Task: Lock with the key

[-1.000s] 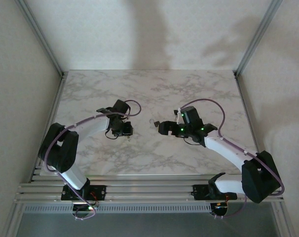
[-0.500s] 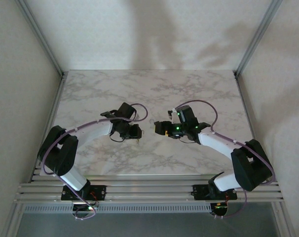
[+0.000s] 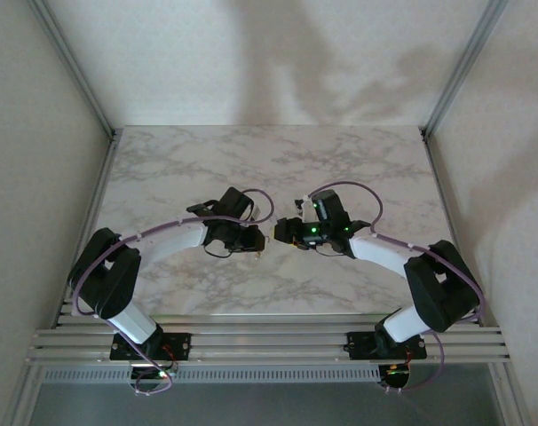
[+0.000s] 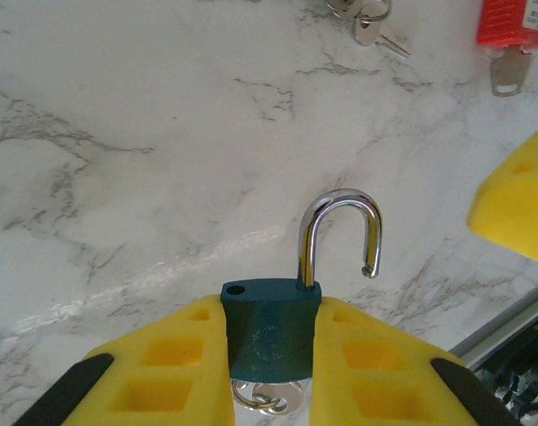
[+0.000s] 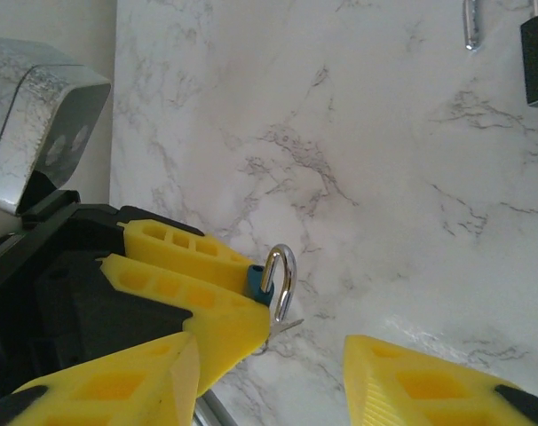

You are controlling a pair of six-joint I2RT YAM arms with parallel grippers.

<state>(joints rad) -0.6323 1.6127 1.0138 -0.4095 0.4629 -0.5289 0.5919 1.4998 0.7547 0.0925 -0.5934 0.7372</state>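
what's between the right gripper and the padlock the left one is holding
Only bare marble table: the right wrist view shows a gap between the right gripper and the padlock, its shackle open.

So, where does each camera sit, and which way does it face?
Top external: above, behind the bases, facing down on the white marble table; both arms, left gripper and right gripper show.
Left wrist: faces past its yellow fingers, clamped on a teal padlock with open silver shackle.
Right wrist: faces past its spread yellow fingers toward the left gripper.
Shared: both wrist views show the padlock.
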